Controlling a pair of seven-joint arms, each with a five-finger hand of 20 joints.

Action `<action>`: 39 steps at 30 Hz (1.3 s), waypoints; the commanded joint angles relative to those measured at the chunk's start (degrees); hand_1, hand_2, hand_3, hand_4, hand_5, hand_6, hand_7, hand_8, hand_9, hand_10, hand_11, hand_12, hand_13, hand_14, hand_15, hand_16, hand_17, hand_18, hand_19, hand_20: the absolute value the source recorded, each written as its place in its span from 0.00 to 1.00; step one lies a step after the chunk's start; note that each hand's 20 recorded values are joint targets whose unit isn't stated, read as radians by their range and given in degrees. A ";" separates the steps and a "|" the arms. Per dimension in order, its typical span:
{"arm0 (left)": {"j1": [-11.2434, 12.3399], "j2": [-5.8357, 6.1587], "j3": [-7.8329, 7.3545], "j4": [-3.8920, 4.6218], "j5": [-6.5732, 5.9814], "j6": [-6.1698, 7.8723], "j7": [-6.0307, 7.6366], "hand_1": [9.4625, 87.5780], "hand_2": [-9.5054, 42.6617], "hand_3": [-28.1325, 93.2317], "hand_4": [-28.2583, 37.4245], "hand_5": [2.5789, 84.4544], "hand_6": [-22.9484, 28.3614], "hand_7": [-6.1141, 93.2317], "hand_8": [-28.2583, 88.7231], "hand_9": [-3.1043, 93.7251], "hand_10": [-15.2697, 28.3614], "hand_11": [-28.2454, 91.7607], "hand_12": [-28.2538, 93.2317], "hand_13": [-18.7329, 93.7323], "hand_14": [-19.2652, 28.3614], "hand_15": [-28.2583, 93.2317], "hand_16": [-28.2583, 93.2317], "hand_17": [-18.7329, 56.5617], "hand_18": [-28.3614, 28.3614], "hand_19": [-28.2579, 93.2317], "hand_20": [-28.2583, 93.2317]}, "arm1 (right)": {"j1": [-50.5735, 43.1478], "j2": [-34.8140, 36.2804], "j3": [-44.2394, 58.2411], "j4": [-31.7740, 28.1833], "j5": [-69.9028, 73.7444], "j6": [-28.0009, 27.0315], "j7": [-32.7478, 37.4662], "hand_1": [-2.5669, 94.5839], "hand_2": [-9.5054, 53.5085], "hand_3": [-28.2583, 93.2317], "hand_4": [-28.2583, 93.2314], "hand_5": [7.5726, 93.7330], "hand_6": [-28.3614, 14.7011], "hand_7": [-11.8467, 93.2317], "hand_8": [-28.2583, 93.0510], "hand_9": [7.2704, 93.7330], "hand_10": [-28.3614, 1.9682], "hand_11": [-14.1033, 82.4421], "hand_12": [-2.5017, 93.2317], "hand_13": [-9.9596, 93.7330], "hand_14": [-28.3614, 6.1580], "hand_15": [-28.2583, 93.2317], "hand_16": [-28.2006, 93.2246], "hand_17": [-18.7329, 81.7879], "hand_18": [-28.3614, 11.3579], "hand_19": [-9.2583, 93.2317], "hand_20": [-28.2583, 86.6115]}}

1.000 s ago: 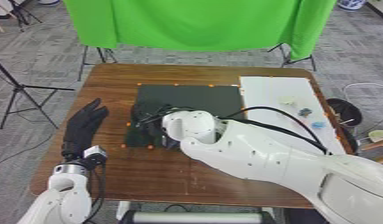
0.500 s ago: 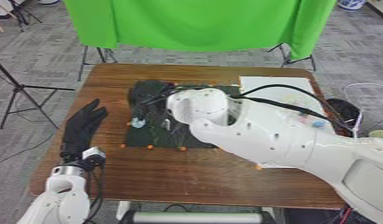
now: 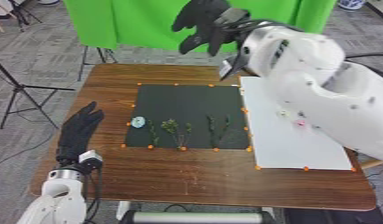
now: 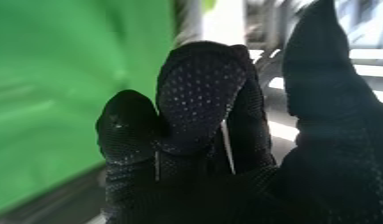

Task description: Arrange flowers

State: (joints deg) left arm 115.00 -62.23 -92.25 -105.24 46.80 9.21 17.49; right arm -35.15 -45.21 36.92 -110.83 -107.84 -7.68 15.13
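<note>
"While the right hand (image 3: 205, 16) hangs beyond the mat (image 3: 186, 100), before the curtain (image 3: 125, 30), what worries you?"

"Its return. The stems (image 3: 171, 126) lie flat and thin on the mat, so a low sweep could drag them out of line. Right of the mat, the white flower (image 3: 283, 113) and pink flower (image 3: 300, 122) are small: a careless pinch could crush either, and the arm (image 3: 347, 110) could brush them if it dips."

"How is that hand held?"

"Spread, thumb well apart, gripping nothing I can see. The left hand (image 3: 78, 127) lies left of the mat, fingers straight."

"And the blue flower (image 3: 139, 122)?"

"Inside the mat's left edge, left of the stems. A sideways nudge could push it off."

"Where is there room?"

"Between the mat's near side and the near edge of the counter (image 3: 214, 175) is a broad margin. Left of the mat, the left hand narrows things. Right of it, the board (image 3: 294, 150) sits just beside, so I'd come down from above, clear of the curtain."
</note>
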 commanded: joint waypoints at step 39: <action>1.90 -1.79 0.12 -0.47 0.70 -1.27 -0.33 0.12 0.00 0.84 0.00 0.51 0.48 0.18 0.18 0.50 0.64 0.37 0.32 0.48 0.70 0.32 0.23 0.35 0.67 0.25 0.37 | -56.50 13.02 39.14 5.10 -4.38 -2.65 16.74 0.36 0.00 0.82 0.12 0.58 0.72 0.26 0.17 0.66 0.49 0.26 0.21 0.97 0.75 0.67 0.47 0.81 0.41 1.00 0.63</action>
State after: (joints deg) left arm 116.23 -63.28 -92.33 -105.62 47.20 8.53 17.47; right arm -90.83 -31.68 75.54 -108.18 -111.11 -8.90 30.18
